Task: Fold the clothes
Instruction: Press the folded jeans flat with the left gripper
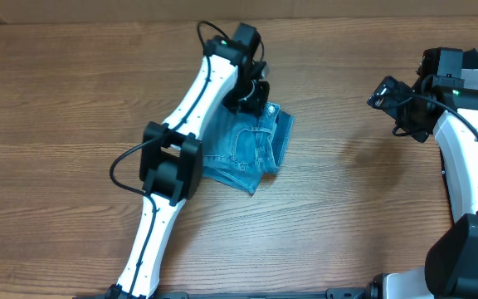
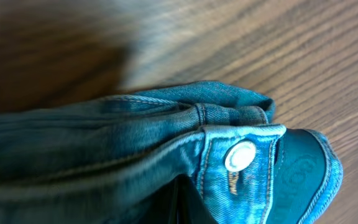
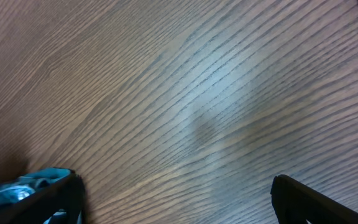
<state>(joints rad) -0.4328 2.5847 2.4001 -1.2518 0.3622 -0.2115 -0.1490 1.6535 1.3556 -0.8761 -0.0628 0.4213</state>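
— Left fingers are pressing together at the jeans' waistband, mid-bench; right fingers are hanging spread near the right edge.
— Denim's likely handling soft, thick and floppy; I'd be gripping stitched edges.

The desk was brown wood-grain, streaks running along its length, with a plain tan surface beyond its far edge.

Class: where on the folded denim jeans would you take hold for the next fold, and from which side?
Probably the waistband near the metal button: the layers stack there into a firm, raised edge. Come from the right side of the jeans, which faces bare table; the left arm covers the other side.
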